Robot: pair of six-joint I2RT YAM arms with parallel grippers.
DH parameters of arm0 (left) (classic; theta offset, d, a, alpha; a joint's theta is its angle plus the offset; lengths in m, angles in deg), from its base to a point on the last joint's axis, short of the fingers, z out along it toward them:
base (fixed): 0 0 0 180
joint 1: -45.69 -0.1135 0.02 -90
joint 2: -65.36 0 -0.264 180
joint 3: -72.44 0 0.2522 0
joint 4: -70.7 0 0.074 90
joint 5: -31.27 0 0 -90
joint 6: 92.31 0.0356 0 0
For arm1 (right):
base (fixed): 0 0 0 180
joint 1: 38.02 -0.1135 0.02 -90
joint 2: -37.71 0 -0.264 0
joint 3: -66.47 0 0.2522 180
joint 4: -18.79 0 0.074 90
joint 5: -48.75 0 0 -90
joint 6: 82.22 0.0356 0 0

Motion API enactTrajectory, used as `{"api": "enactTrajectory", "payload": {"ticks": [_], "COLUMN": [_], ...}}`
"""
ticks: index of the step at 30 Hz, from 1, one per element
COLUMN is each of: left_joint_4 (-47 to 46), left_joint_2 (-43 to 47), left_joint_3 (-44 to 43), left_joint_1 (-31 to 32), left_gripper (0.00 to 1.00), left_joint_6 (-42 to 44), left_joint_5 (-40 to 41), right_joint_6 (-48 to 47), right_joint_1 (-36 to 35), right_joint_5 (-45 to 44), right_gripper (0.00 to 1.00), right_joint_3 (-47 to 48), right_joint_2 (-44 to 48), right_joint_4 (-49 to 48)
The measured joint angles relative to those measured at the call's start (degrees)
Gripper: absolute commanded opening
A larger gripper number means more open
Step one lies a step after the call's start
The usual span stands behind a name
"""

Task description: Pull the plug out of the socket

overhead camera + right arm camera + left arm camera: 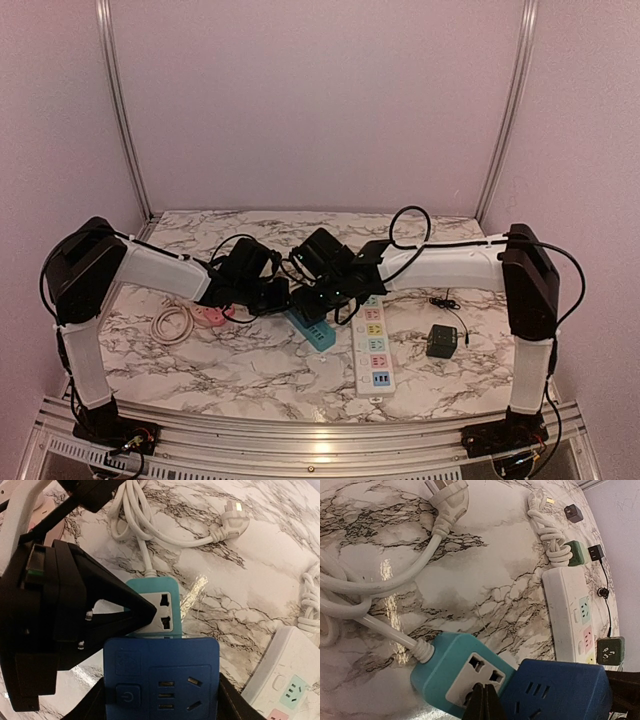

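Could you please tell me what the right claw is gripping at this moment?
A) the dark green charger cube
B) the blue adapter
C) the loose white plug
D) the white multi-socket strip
B: in the right wrist view, the right claw has a finger on either side of the blue adapter, which sits against the teal power strip.

White links (160,270), black joints (85,265)

Marble table (200,365) carries white strip (372,350), teal socket (320,335), perhaps a charger (442,341).
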State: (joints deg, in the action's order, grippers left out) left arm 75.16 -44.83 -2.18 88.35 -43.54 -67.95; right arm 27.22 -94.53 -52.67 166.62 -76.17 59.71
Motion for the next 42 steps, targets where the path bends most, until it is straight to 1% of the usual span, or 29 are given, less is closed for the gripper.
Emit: {"api": "enactTrajectory", "payload": {"ticks": [8,16,24,29,35,42], "left_joint_4": [-1.0,-0.9,-0.9,-1.2,-1.2,-1.2], "left_joint_2": [-0.5,-0.6,-0.9,-1.2,-1.2,-1.2], "left_joint_3": [0.0,0.0,-0.4,-0.6,-0.6,-0.6], "left_joint_1": [0.3,0.3,0.4,0.8,0.8,0.8], "left_gripper": [0.00,0.00,0.00,0.00,0.00,0.00], "left_joint_6": [0.6,0.8,1.2,1.4,1.4,1.4], "left_joint_5": [1.7,1.8,1.7,1.3,1.3,1.3], "right_joint_6": [0.0,-0.3,-1.0,-0.8,0.2,0.4], "right_joint_1": [0.9,1.0,-0.3,-0.6,1.1,2.4], "right_joint_5": [1.0,1.3,-1.6,-2.5,-3.7,-3.7], "right_gripper": [0.17,0.17,0.16,0.16,0.16,0.16], "right_joint_3": [-0.1,-0.1,-0.3,-5.1,-6.8,-6.8], "right_joint_2": [0.4,0.4,0.5,3.7,9.9,10.6], "right_joint_4": [0.8,0.9,0.9,-2.7,-3.1,-3.1]}}
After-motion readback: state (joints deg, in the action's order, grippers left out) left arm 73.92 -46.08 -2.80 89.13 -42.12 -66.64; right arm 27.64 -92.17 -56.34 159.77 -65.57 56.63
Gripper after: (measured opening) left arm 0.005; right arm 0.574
